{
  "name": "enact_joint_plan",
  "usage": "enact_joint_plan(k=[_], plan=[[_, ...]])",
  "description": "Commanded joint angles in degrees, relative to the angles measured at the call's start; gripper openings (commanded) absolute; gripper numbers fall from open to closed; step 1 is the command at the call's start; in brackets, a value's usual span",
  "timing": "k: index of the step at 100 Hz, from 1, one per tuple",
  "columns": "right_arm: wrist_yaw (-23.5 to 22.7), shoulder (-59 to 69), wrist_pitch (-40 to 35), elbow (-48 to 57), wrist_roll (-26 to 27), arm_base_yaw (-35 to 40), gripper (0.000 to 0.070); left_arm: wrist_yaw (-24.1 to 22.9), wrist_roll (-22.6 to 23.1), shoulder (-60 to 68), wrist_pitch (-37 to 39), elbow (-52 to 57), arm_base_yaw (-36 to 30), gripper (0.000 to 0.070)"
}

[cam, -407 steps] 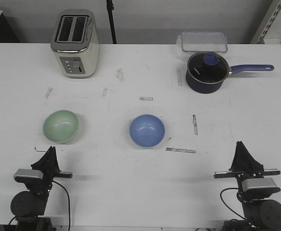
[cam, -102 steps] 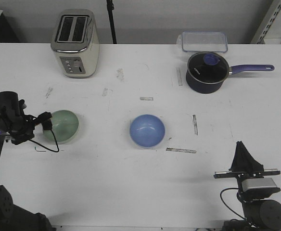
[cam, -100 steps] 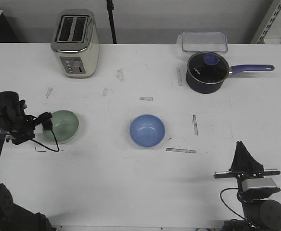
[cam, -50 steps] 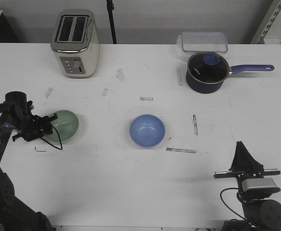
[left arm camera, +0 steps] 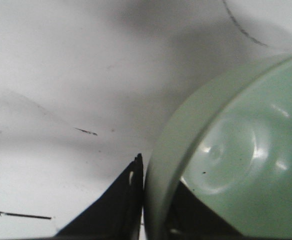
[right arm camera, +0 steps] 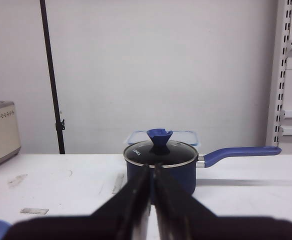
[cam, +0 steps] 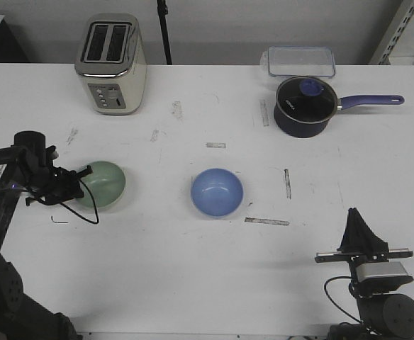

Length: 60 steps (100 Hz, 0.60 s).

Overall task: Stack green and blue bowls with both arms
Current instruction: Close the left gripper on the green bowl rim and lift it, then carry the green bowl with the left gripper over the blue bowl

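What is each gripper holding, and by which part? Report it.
The left gripper holds the green bowl by its rim, one finger outside, one inside. The right gripper holds nothing.

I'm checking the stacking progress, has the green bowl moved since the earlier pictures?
Yes. The green bowl, its rim pinched by the left gripper, has shifted slightly right toward the blue bowl, which has stayed put.

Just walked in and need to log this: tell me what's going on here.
The left claw is clamped on the rim of the green bowl, one finger inside and one outside. The blue bowl sits untouched mid-table. The right claw is parked shut near the table's front edge. Nothing is stacked yet.
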Motion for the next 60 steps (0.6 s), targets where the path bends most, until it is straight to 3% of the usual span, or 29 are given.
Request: enact_joint_plan(k=[1, 17, 39, 60], plan=[[0.0, -0.3, 0.3, 0.3, 0.0, 0.0, 0.0003, 0.5, 0.0, -0.7, -0.9, 3.7, -0.9, 0.0001], [0.0, -0.3, 0.3, 0.3, 0.0, 0.0, 0.0004, 0.5, -0.6, -0.8, -3.3, 10.5, -5.7, 0.0001], [0.0, -0.3, 0.3, 0.3, 0.0, 0.0, 0.0004, 0.6, -4.7, 0.2, -2.5, 14.8, -17.3, 0.0001], [0.0, -0.3, 0.3, 0.3, 0.0, 0.0, 0.0003, 5.9, -7.3, 6.4, -1.9, 20.3, -28.2, 0.0001]])
